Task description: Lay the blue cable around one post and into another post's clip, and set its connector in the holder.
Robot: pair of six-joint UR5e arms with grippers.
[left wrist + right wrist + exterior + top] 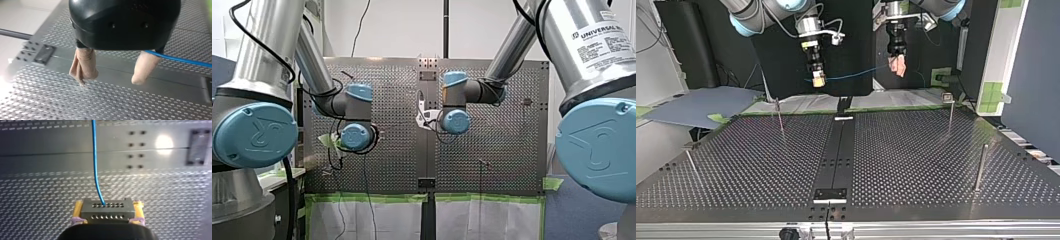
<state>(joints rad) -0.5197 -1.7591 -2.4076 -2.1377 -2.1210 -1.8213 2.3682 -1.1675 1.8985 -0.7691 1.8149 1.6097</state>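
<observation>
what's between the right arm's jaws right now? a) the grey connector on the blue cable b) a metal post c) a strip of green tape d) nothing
a: in the right wrist view the right gripper has its jaws shut on the grey connector, one yellow pad on each side of it, and the blue cable runs ahead out of its top row of holes.

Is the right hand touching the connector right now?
Touching. The right wrist view shows the connector clamped between the right hand's yellow pads, one pressed against each side.
</observation>
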